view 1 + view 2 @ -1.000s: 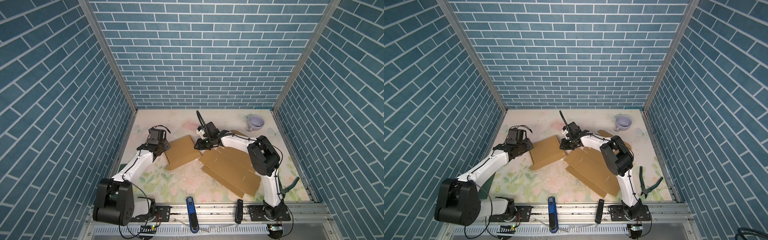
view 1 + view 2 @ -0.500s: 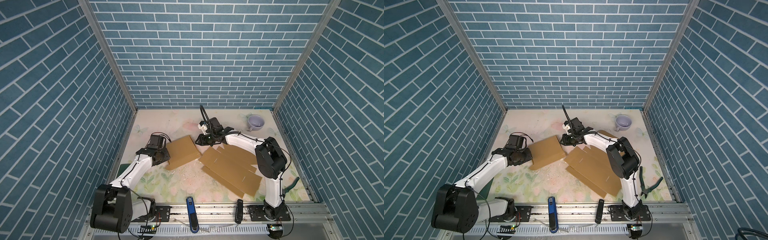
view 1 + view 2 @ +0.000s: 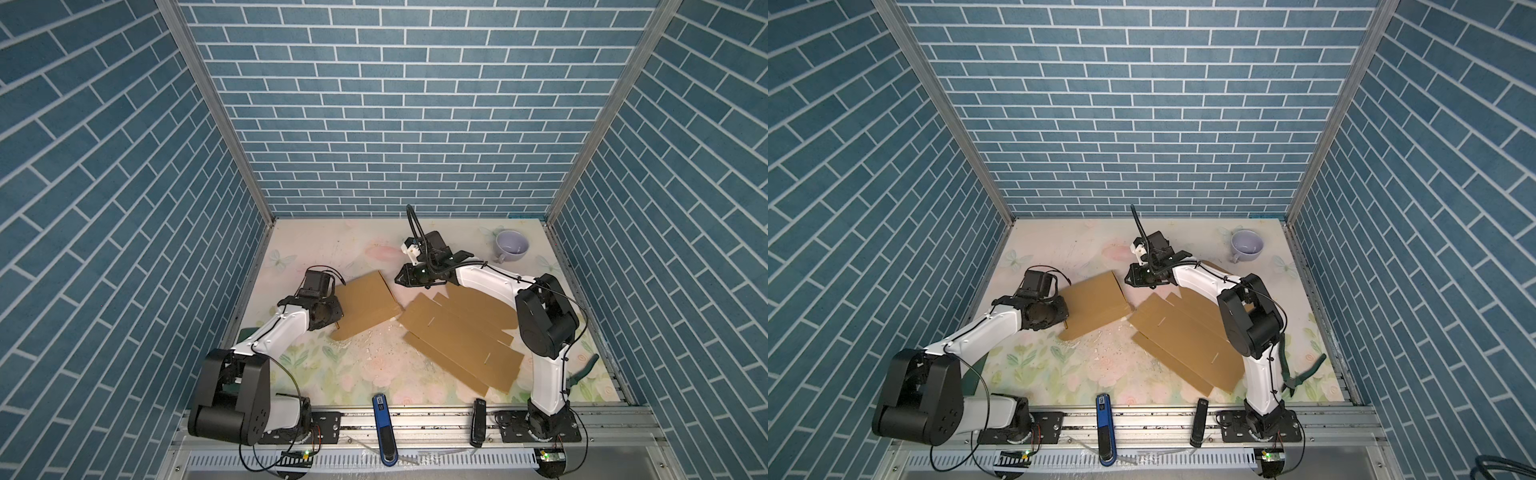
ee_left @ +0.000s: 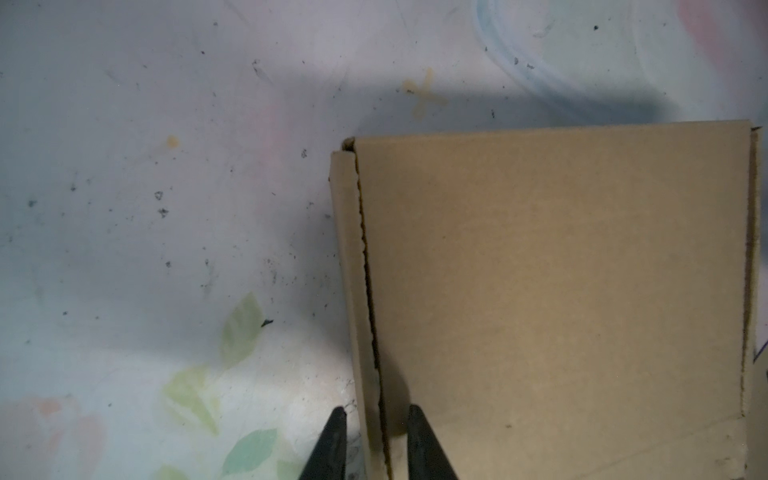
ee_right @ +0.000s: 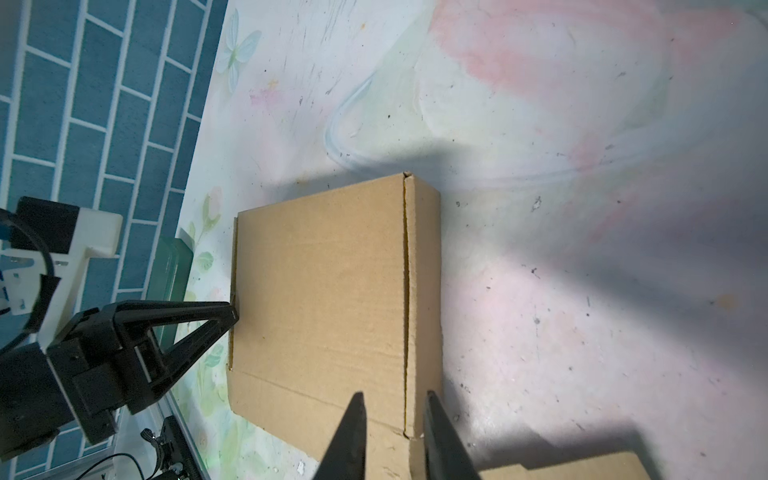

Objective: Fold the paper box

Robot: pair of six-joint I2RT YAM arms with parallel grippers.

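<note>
Folded brown cardboard box [image 3: 365,305] lies lid-down-flat on the floral-print table [image 3: 332,245], left of centre, its long side skewed toward far-left.

Left gripper [image 4: 374,415] is at the box's left side. Its black fingertips [image 4: 337,417] straddle the upright left wall. The jaws are narrowly apart, with table visible between the outer tip and the wall, so nothing is clamped.

Right gripper [image 5: 394,399] is at the box's right side. Its jaws are slightly parted over the right wall seam. I cannot tell whether the tips contact the cardboard.

Unfolded flat brown cardboard sheets [image 3: 461,336] are stacked right of the box, just beside its near-right corner.

Lavender ceramic mug [image 3: 512,246] is at the far right, well apart. Green-handled pliers [image 3: 1304,374] are at the near right.
</note>
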